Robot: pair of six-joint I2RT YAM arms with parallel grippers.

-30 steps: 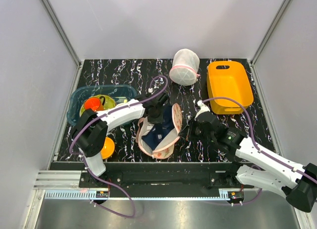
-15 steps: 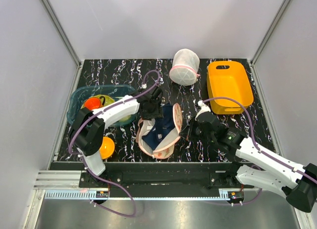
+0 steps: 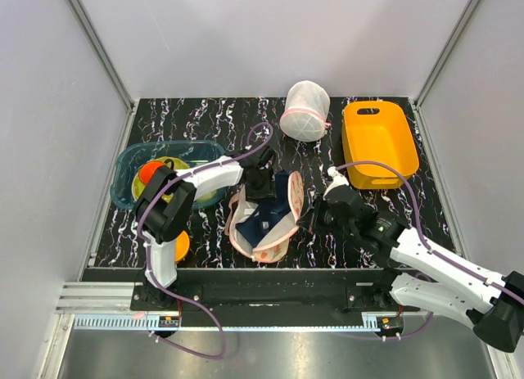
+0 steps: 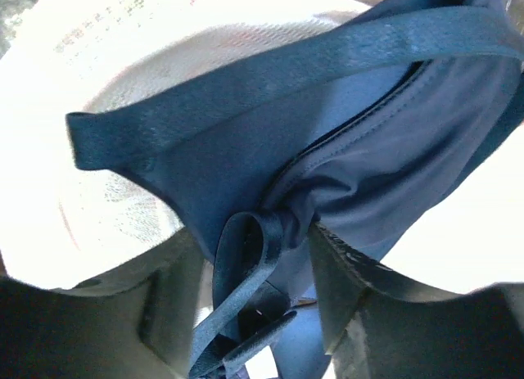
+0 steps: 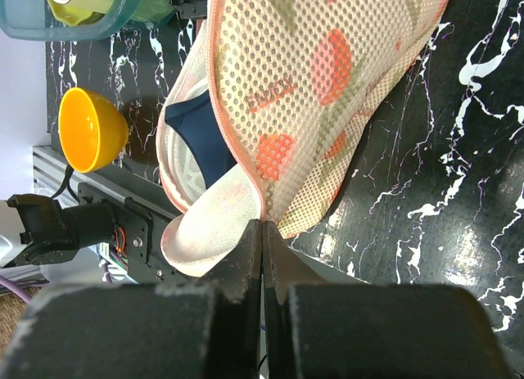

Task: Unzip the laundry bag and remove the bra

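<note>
The laundry bag (image 3: 284, 200) lies open on the table's middle, its printed mesh flap folded back; it also shows in the right wrist view (image 5: 327, 84). The navy bra (image 3: 260, 215) lies inside it and fills the left wrist view (image 4: 327, 133); a corner shows in the right wrist view (image 5: 201, 129). My left gripper (image 3: 260, 185) is at the bag's far end, its fingers closing around bunched bra fabric and a strap loop (image 4: 255, 232). My right gripper (image 3: 309, 219) is shut on the bag's pink edge at its right side (image 5: 262, 223).
A white mesh bag (image 3: 305, 110) and an orange tub (image 3: 378, 142) stand at the back right. A teal bin (image 3: 131, 162) with cups is at the left. An orange bowl (image 3: 178, 245) sits near the left arm's base (image 5: 90, 129).
My left gripper shifted a little left, then came back onto the bra at the bag's far end, and the left arm's elbow swung. The right gripper kept its hold on the bag.
</note>
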